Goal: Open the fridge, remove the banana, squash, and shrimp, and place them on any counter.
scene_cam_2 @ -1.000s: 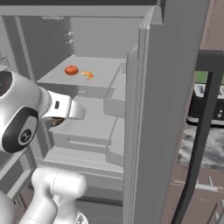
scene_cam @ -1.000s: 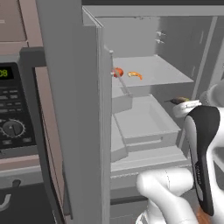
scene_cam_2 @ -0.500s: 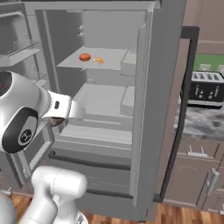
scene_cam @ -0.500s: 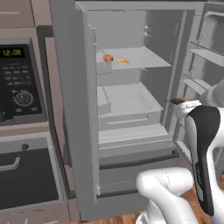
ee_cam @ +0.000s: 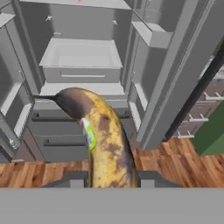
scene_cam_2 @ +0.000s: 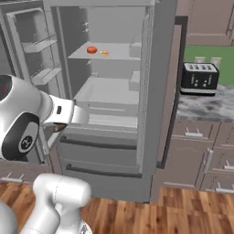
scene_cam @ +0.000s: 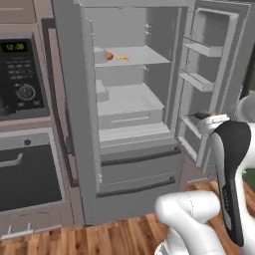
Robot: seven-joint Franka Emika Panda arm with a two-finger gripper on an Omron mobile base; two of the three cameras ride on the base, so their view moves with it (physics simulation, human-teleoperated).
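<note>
The grey fridge stands with both upper doors swung open. On its top shelf lie a round orange-red squash and, beside it, a small orange shrimp; the right base view shows the same squash and shrimp. My gripper is shut on the brown-spotted yellow banana, held out in front of the fridge, above the wood floor. From the left base camera the gripper hangs near the right door's shelves.
A black wall oven stands left of the fridge. To its right runs the marbled counter with a black toaster on it and mauve cabinets below. The open right door is close to my arm.
The whole picture has pulled back: the base has driven away from the fridge, which looks smaller and shows its drawers and the floor. The banana stays in my gripper.
</note>
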